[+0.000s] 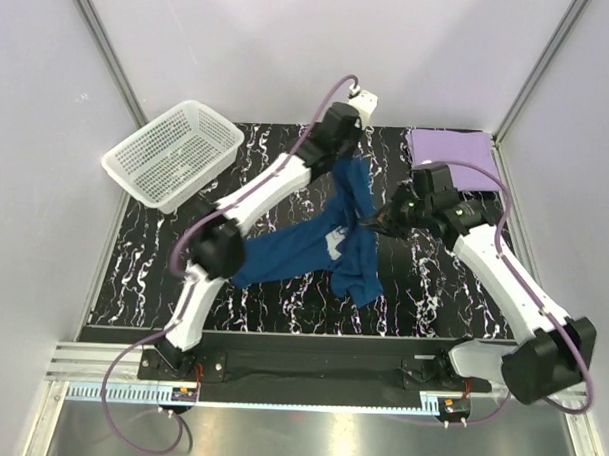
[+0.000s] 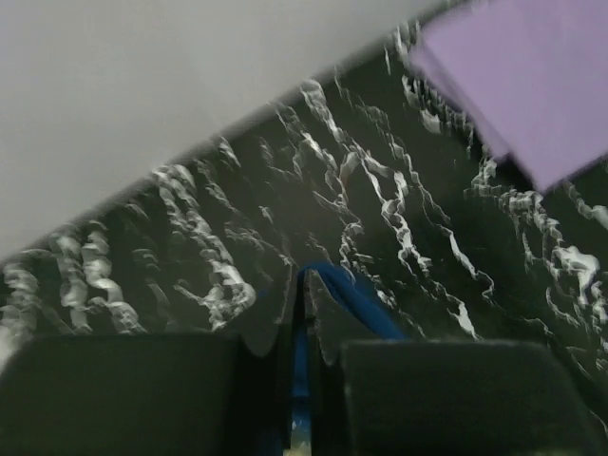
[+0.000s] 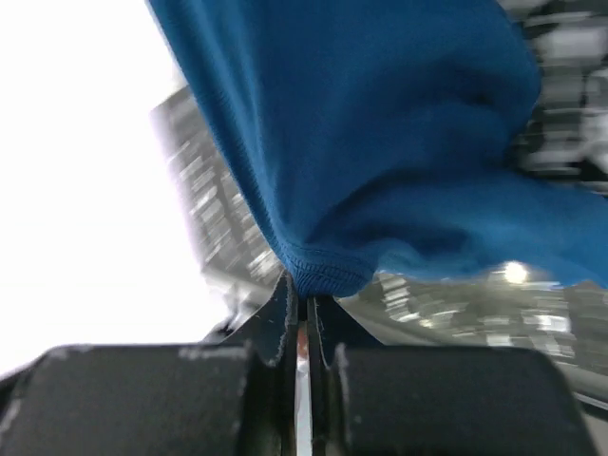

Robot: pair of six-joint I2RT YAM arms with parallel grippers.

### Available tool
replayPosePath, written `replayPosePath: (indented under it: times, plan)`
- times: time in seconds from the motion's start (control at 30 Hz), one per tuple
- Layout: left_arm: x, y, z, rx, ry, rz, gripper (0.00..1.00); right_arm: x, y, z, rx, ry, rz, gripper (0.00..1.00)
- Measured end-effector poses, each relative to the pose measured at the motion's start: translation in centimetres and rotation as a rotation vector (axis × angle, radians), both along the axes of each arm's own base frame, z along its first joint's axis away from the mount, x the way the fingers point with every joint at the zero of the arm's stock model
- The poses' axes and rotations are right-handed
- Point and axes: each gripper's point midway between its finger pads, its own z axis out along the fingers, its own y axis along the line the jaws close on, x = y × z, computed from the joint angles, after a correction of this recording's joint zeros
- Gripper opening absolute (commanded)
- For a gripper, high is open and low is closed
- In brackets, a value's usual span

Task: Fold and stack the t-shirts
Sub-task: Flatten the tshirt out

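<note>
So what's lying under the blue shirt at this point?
Only the marbled table shows around the blue shirt, which the left gripper and right gripper hold up, its lower part draped on it. The lavender shirt lies apart, far right. What the draped cloth covers is hidden.

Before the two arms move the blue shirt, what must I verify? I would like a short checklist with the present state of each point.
1. Left gripper shut on the blue t-shirt: ok, cloth is pinched in it.
2. Right gripper shut on the same shirt: ok, it holds a hem.
3. Blue t-shirt spread flat for folding: not ok, it is bunched and twisted between the arms.
4. Lavender t-shirt folded, at the far right: ok.
5. White basket apart from both shirts: ok.
6. How much cloth the left gripper holds: cannot tell.
</note>
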Motion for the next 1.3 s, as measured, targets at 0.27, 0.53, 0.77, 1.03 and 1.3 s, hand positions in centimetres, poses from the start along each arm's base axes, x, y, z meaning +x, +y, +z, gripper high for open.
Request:
replayPosePath:
  times: [0.27, 0.53, 0.77, 1.03, 1.3]
  plan:
    - [5.4, 3.2, -12.8, 0.082, 0.239, 0.201, 0.96, 2.3, -11.1, -10.3, -0.264, 0.308, -0.214, 0.54]
    - [-9.1, 17.4, -1.3, -0.076, 0.219, 0.295, 0.74, 2.7, -12.8, -11.8, -0.391, 0.317, -0.105, 0.78]
    - [-17.6, 18.7, -10.4, -0.122, 0.422, 0.221, 0.59, -1.9, -10.0, -12.1, -0.408, 0.325, 0.068, 0.67]
    - [-21.1, 20.3, -23.2, 0.073, 0.756, 0.341, 0.66, -6.2, -6.8, -10.8, -0.334, 0.288, 0.189, 0.66]
    - [-23.1, 19.5, -24.9, 0.054, 0.802, 0.35, 0.46, -7.9, -6.9, -10.7, -0.299, 0.288, 0.181, 0.64]
